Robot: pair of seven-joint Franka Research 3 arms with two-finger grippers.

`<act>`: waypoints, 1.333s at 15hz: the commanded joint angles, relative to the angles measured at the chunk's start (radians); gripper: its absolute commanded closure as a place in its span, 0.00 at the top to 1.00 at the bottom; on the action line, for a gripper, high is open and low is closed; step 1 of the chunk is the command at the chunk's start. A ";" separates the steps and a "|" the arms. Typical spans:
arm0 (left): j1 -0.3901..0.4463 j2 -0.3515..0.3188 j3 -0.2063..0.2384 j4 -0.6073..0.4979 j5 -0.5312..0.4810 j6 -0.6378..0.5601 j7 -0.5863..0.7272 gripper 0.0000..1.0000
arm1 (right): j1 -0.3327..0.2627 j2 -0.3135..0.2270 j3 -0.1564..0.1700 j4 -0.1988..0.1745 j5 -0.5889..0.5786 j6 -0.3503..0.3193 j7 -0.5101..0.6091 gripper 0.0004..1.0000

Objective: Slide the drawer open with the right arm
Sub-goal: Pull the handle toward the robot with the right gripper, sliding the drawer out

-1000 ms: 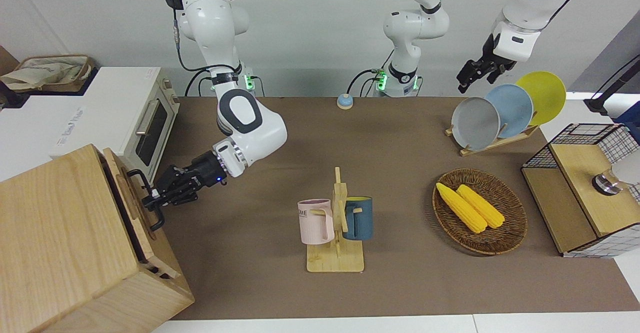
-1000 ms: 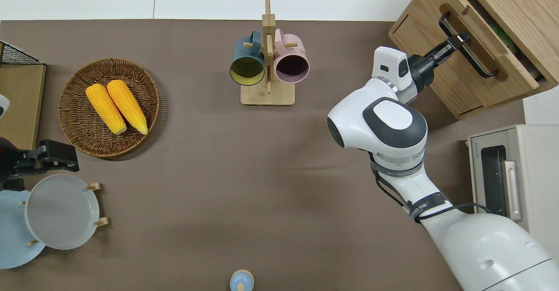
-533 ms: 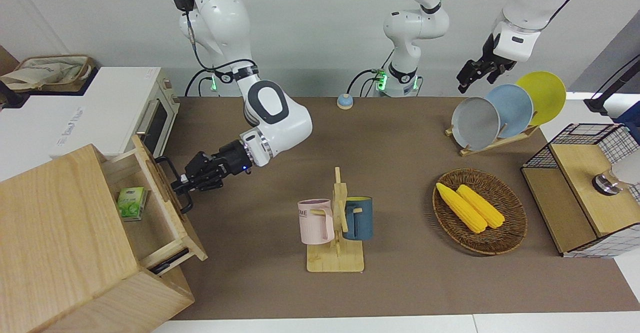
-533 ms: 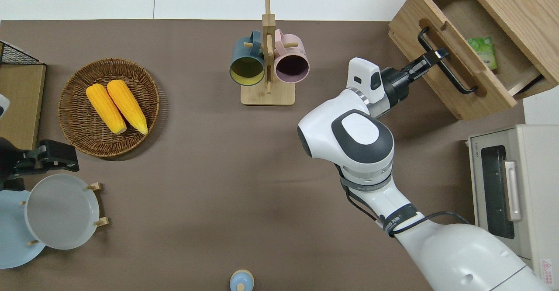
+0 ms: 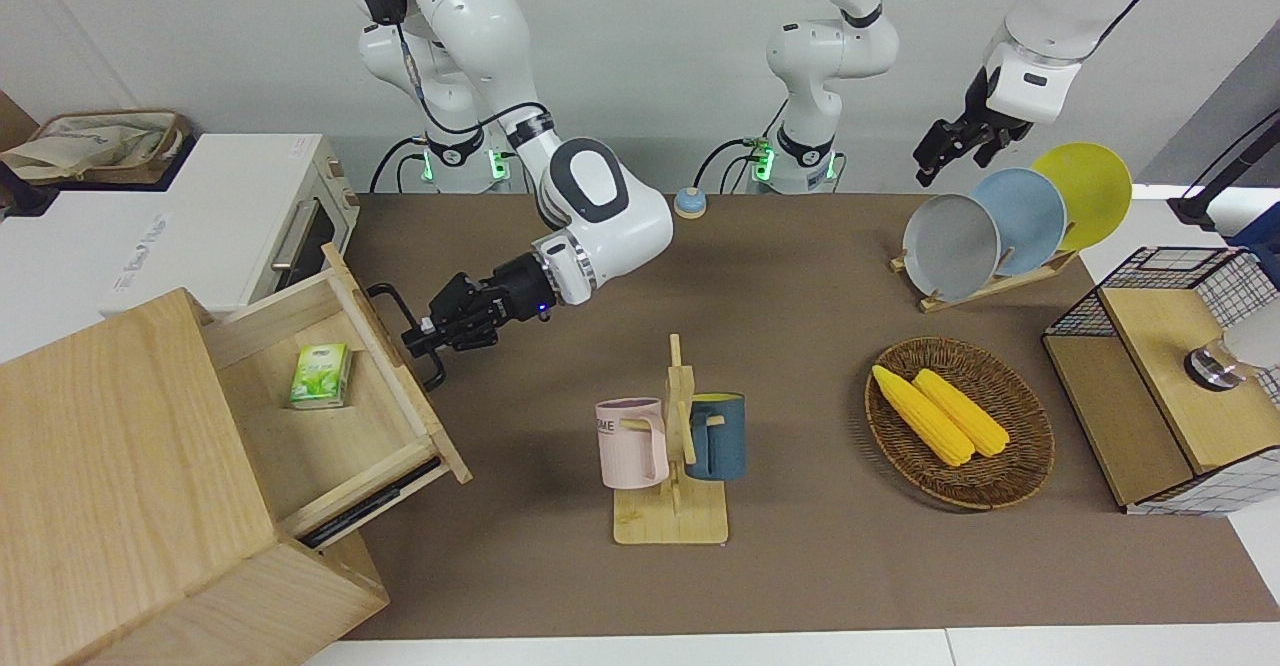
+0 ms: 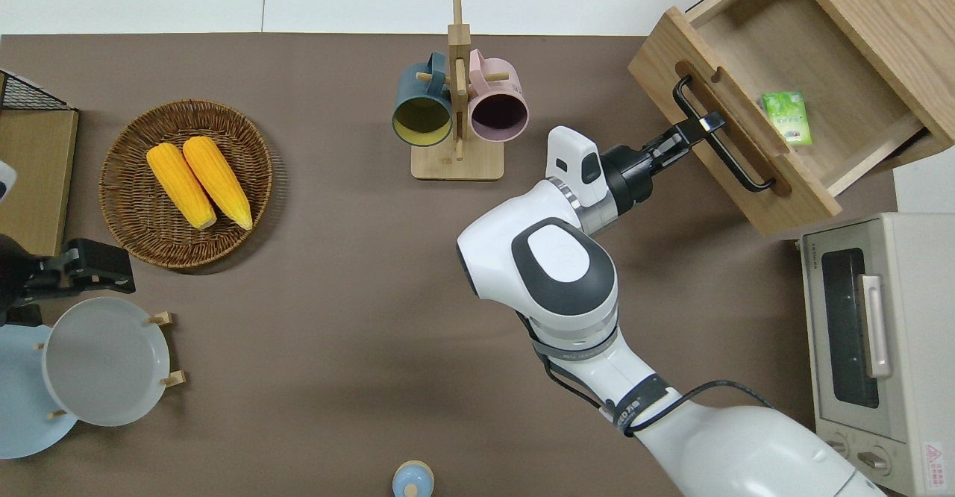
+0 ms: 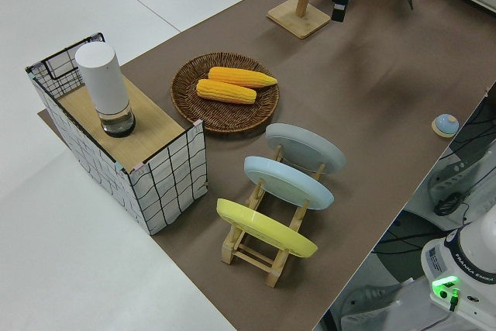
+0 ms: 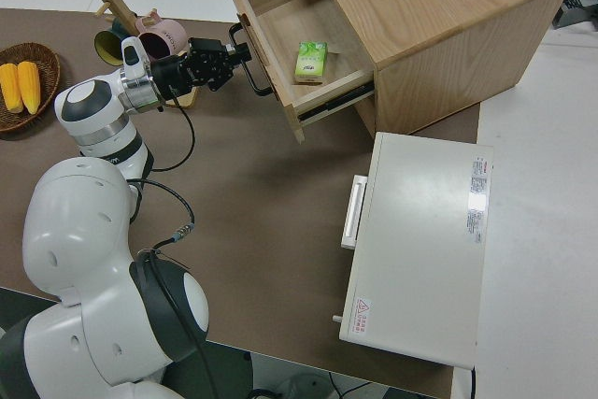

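Your right arm's black two-finger gripper (image 6: 697,127) clenched black bar handle (image 6: 721,141) of wide light-wood drawer (image 6: 753,105), at overhead two o'clock. Drawer stood well out; grip for pulling. Left arm parked.

Pale matt wooden drawer (image 5: 330,416), black metal bar handle (image 6: 720,139), glossy white plastic arm (image 6: 552,258).

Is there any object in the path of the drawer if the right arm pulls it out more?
Nothing visible blocks it. The right tool is shut on the black handle of the drawer, and the brown table on the drawer's opening side is bare; the mug rack stands well aside.
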State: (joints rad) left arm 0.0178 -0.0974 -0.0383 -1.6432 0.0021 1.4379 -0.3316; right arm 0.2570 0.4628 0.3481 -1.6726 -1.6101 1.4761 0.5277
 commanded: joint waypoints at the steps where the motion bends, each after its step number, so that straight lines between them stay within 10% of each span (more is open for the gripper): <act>1: -0.004 -0.008 0.006 0.000 -0.005 -0.002 0.009 0.99 | 0.010 -0.024 0.051 0.014 -0.002 -0.100 -0.087 0.06; 20: -0.004 -0.008 0.006 0.000 -0.005 -0.002 0.009 0.99 | 0.068 -0.032 0.160 0.024 0.047 -0.269 -0.121 0.12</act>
State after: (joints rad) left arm 0.0178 -0.0974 -0.0383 -1.6432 0.0021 1.4379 -0.3316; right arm 0.3034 0.4683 0.5045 -1.6701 -1.5510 1.2955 0.5162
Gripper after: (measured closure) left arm 0.004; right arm 0.824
